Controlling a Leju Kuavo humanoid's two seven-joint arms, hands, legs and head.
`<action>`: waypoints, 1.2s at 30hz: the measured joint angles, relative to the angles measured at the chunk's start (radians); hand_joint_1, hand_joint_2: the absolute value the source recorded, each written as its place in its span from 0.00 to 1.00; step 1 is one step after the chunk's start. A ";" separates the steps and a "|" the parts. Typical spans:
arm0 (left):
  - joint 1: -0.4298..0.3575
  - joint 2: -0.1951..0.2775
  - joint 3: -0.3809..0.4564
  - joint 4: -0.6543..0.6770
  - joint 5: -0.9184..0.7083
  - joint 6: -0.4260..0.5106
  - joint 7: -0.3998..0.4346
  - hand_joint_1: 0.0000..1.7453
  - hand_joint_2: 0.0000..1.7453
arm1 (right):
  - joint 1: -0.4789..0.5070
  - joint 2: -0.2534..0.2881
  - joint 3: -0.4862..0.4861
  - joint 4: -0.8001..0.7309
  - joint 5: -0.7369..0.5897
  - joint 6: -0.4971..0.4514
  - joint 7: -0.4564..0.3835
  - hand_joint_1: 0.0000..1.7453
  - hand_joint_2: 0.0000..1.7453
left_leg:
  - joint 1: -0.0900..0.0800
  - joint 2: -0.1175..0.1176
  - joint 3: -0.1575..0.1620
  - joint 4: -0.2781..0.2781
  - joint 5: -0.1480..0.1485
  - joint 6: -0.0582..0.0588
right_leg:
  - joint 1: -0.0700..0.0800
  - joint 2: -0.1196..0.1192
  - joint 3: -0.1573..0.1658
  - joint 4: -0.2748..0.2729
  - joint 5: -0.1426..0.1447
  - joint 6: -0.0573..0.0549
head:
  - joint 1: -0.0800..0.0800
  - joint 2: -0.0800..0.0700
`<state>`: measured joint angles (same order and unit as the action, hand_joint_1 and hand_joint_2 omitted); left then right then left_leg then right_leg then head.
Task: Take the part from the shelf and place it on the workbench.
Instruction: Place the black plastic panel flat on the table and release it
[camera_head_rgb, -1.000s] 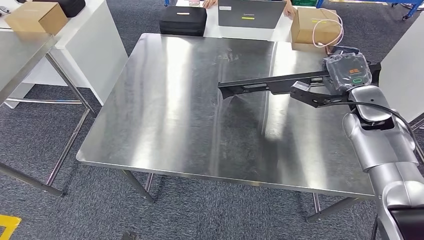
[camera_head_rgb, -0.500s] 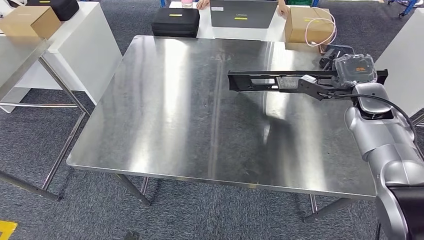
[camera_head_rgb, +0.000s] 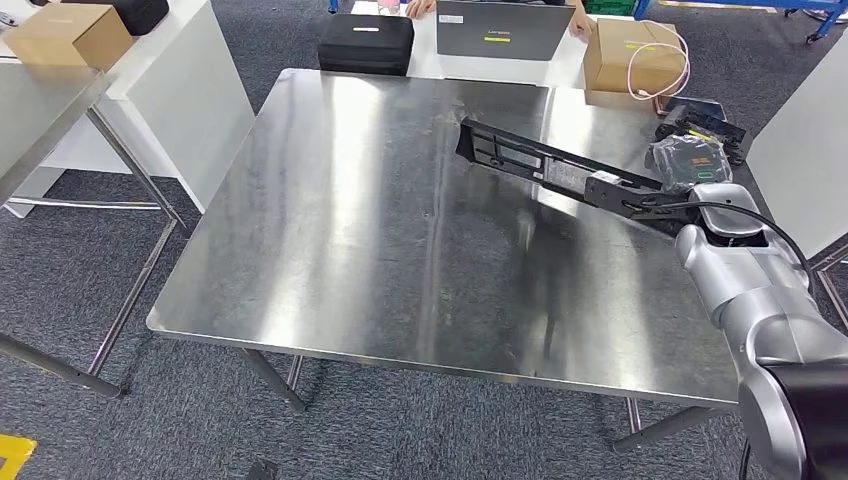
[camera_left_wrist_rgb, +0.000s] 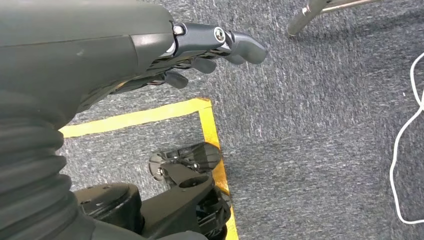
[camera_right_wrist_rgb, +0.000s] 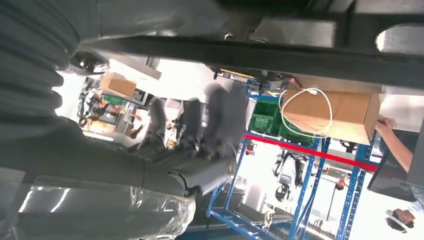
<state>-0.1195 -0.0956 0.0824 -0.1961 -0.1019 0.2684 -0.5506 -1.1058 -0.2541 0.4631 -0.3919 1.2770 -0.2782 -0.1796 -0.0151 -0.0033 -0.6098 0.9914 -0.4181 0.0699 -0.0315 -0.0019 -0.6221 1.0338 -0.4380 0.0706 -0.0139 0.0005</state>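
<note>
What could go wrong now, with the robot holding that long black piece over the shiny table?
The right hand grips the long black part near one end, so most of its length sticks out unsupported; it might twist or slip. Its far end looks tilted toward the steel workbench and may strike first and bounce or scrape. A black object sits beside the hand, and the arm could knock it when pulling back.

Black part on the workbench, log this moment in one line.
right hand holds black part | angled over workbench | left hand empty near floor
</note>
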 joint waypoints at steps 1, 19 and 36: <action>0.000 0.000 0.000 0.000 0.000 0.002 0.005 0.00 0.00 | 0.000 0.002 0.000 0.003 0.000 0.001 -0.001 0.00 0.00 | -0.002 0.000 -0.003 0.006 -0.004 -0.005 | 0.000 0.000 0.013 -0.025 0.008 -0.005 | 0.000 0.000; 0.000 0.002 -0.002 0.001 -0.030 -0.052 0.172 0.00 0.00 | -0.008 0.032 0.000 0.020 0.008 0.061 0.002 0.00 0.00 | 0.013 0.000 -0.011 0.016 -0.004 -0.018 | 0.003 0.006 0.021 -0.036 0.014 -0.028 | -0.004 0.000; -0.001 0.003 -0.005 0.001 -0.033 -0.075 0.172 0.00 0.00 | -0.008 0.027 -0.002 0.034 0.010 0.087 0.011 0.00 0.00 | -0.002 0.000 -0.038 0.034 0.003 -0.018 | 0.004 0.004 0.057 -0.043 -0.009 -0.044 | -0.004 0.000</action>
<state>-0.1208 -0.0930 0.0773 -0.1953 -0.1350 0.1937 -0.3786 -1.1140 -0.2273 0.4612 -0.3578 1.2872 -0.1915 -0.1686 -0.0167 -0.0035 -0.6478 1.0250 -0.4155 0.0514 -0.0275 0.0017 -0.5647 0.9911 -0.4475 0.0270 -0.0176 0.0007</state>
